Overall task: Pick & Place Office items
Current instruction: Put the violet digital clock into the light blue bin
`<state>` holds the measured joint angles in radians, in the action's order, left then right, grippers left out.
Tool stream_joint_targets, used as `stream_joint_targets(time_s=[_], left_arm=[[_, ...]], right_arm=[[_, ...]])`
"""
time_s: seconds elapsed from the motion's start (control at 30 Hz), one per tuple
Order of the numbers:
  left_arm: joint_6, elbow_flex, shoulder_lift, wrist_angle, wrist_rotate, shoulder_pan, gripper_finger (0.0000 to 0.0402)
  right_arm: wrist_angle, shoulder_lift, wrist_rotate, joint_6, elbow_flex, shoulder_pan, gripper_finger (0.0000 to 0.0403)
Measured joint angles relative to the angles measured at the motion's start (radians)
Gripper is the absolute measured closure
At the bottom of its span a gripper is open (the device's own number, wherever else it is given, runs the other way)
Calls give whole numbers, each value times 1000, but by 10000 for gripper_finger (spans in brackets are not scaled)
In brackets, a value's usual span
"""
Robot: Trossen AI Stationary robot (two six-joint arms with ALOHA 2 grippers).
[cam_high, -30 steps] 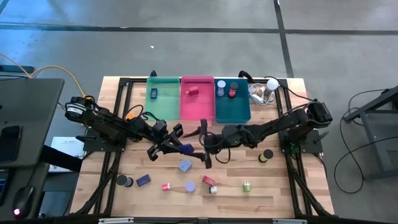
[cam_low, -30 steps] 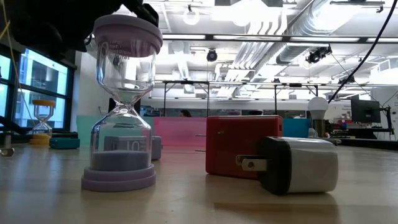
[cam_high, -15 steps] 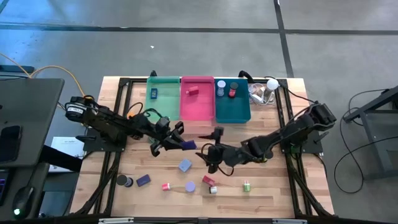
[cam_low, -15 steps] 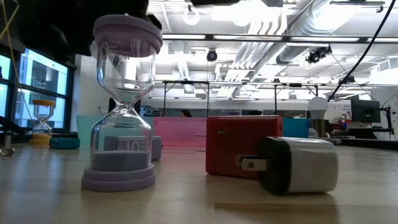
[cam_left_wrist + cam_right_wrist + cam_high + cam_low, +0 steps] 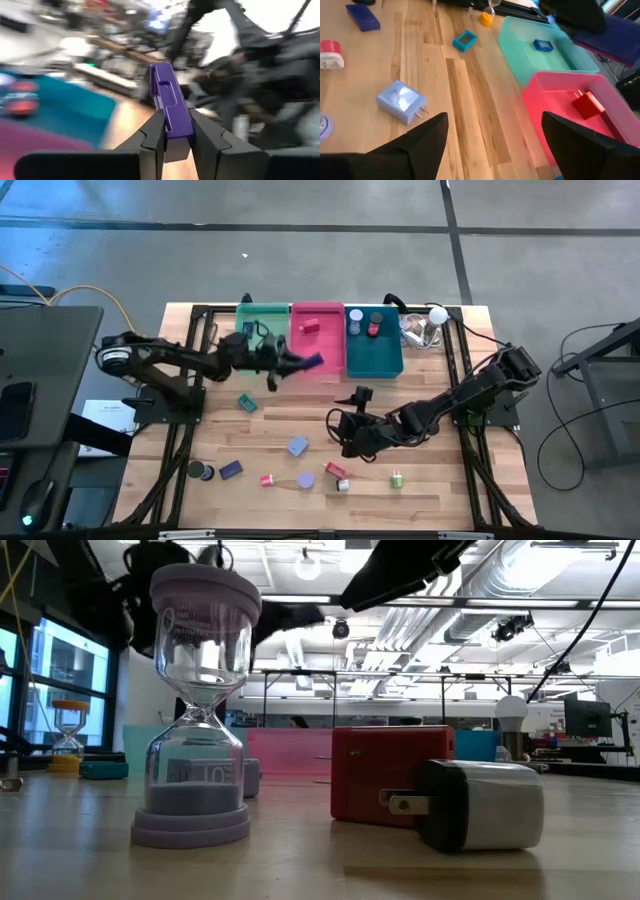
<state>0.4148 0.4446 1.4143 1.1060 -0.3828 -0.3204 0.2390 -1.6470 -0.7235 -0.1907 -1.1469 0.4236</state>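
A purple block [image 5: 170,107] is pinched between the fingers of the left gripper [image 5: 296,363], which hangs above the near edge of the pink bin [image 5: 316,345], close to where it meets the green bin [image 5: 262,340]. The green bin holds a small blue item [image 5: 543,45], the pink bin a red block [image 5: 588,105], and the teal bin [image 5: 373,350] a few small round items. The other office items lie loose on the table [image 5: 440,480]: a teal piece [image 5: 246,403] near the left arm, a pale blue plug [image 5: 401,101] mid-table, and along the near edge a dark roll [image 5: 201,471], a dark blue block [image 5: 231,470], a small red-and-white plug [image 5: 267,479], a lavender hourglass [image 5: 197,705], a red plug [image 5: 390,773] touching a grey one [image 5: 480,804], and a green plug [image 5: 396,478]. The right gripper [image 5: 347,423] hovers over the table's middle with jaws spread wide and nothing between them.
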Motion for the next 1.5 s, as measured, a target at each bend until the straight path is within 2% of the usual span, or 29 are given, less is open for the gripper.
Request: stream_joint_targets(time_s=[0.13, 0.27, 0.4, 0.53, 0.63, 0.73, 1.0, 1.23, 1.5], left_arm=[[-142, 0, -118, -223, 124, -77, 338], [-253, 0, -268, -511, 391, -111, 338], [-233, 0, -373, -761, 662, -111, 338], [-153, 0, -398, -873, 779, -116, 338], [-107, 0, -386, -906, 823, -137, 338], [-49, 0, -354, -947, 832, -183, 338], [-18, 0, -186, -922, 825, -266, 338], [-17, 0, -91, -843, 823, -301, 333], [-25, 0, -76, -809, 824, -319, 330]], right_arm=[[10, 0, 10, 0, 0, 0, 94], [25, 0, 24, -1, 0, 0, 94], [25, 0, 24, 0, 0, -2, 94], [23, 0, 25, 1, 0, -19, 94], [19, 0, 29, -4, 0, -39, 94], [16, 0, 79, -17, 0, -61, 94], [1, 0, 205, -23, 0, -94, 94], [-11, 0, 207, -23, 0, -97, 94], [-11, 0, 209, -23, 0, -97, 94]])
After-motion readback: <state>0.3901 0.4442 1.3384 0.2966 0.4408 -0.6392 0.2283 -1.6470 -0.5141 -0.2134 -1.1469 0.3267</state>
